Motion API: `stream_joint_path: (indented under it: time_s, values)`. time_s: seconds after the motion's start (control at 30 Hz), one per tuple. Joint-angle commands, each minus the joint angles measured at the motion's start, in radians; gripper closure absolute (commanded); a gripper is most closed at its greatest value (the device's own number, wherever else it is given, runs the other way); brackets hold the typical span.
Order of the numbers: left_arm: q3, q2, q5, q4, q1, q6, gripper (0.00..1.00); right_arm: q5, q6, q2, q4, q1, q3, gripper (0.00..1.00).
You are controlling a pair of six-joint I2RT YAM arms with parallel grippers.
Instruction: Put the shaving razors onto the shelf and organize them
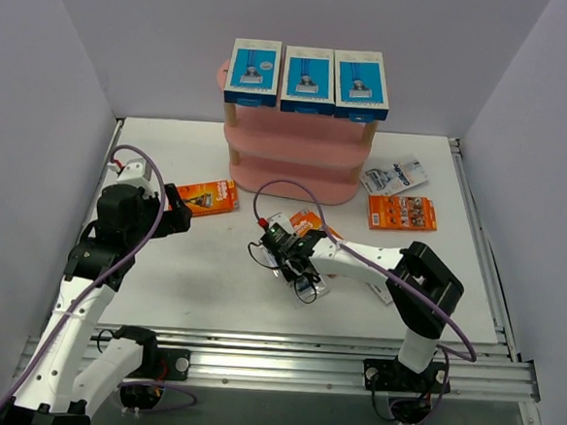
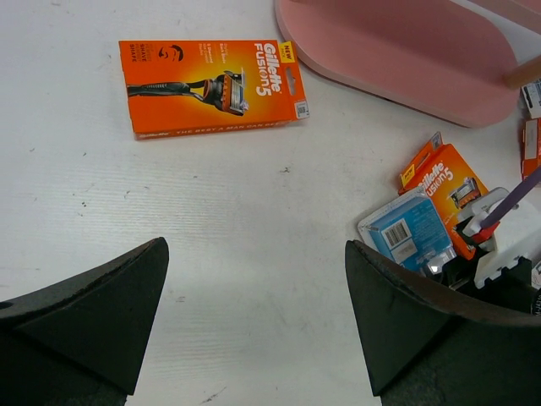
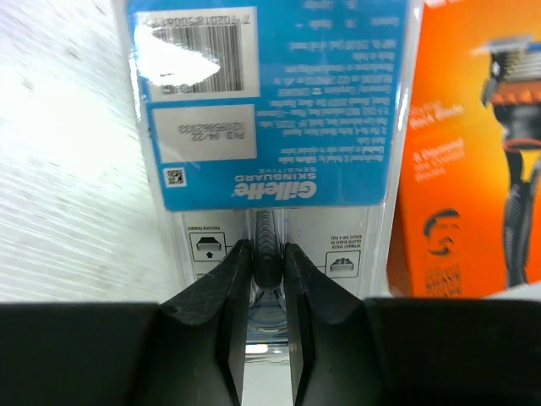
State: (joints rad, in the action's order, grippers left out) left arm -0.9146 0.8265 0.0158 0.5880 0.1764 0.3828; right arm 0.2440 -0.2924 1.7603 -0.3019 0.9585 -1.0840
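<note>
Three blue-and-white razor boxes stand in a row on top of the pink shelf. My right gripper reaches to the table's middle and is shut on the raised handle ridge of a clear blister pack with a blue label, which lies on the table. An orange card lies just beside it. Another orange card lies at the left, ahead of my left gripper, which hovers open over bare table.
To the right of the shelf lie one more clear blister pack and an orange card. Another pack peeks out from under my right arm. Grey walls enclose the table on both sides and at the back.
</note>
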Motion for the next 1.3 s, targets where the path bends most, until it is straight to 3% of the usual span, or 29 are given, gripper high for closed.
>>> stream_joint_path:
  time_s: [0.0,0.17,0.5,0.63,0.77,0.8,1.0,1.27]
  values:
    - [-0.027,-0.023,0.018,-0.004,0.002,-0.010,0.06,-0.048,-0.031,0.033,0.015,0.017,-0.068,0.89]
    - [-0.027,-0.032,0.030,-0.001,0.002,-0.010,0.06,-0.063,-0.079,0.067,0.021,0.057,-0.140,1.00]
    - [-0.023,-0.069,0.053,-0.005,0.002,0.001,0.06,-0.054,-0.299,0.204,0.010,0.077,-0.384,1.00]
    - [-0.021,-0.066,0.053,-0.005,0.003,0.001,0.06,-0.058,-0.355,0.336,-0.074,0.074,-0.595,1.00]
    - [-0.024,-0.050,0.052,-0.001,0.003,-0.002,0.06,-0.038,-0.398,0.393,-0.095,0.065,-0.653,0.49]
    - [-0.026,-0.049,0.052,0.001,0.002,-0.002,0.06,-0.032,-0.404,0.383,-0.089,0.062,-0.646,0.46]
    - [-0.026,-0.046,0.041,-0.001,0.003,-0.002,0.06,-0.037,-0.406,0.300,-0.022,0.046,-0.545,0.43]
    - [-0.026,-0.063,0.058,0.001,0.002,0.001,0.06,-0.057,-0.301,0.317,-0.013,0.065,-0.567,0.49]
